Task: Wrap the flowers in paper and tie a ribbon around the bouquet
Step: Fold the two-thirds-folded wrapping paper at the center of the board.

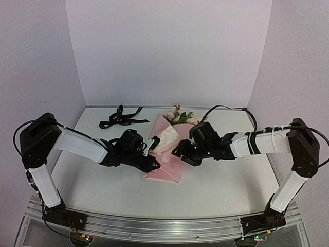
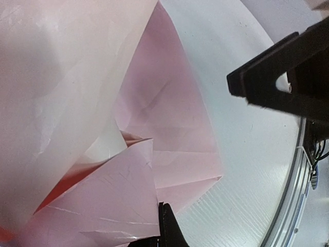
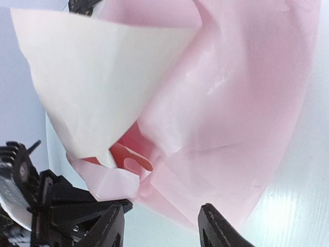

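The left arm point(image 1: 77, 144) reaches low from its base towards the middle of the desk point(image 1: 216, 185), forearm nearly level. The left hand point(image 1: 151, 145) is turned inward at the left edge of the paper point(image 1: 172, 162). This hand is open, and a lifted cream-pink flap of the sheet runs right into its fingertips, but it does not pinch that fold.

The right arm point(image 1: 257, 141) mirrors it from the other side, elbow raised and forearm stretched along the desk. The right hand point(image 3: 163, 208) sits just beside the paper's right edge. Its two fingers point(image 3: 216, 229) stand apart with nothing between them, and the pink sheet lies just beyond their tips.

The paper lies loosely folded in the centre of the desk between the two hands. The flowers point(image 1: 180, 117) show at its far end, with blossoms and leaves poking out towards the back wall. The ribbon point(image 1: 121, 119) lies in a loose tangle at the rear left of the desk, close to the left hand and the paper's left edge but touching neither.
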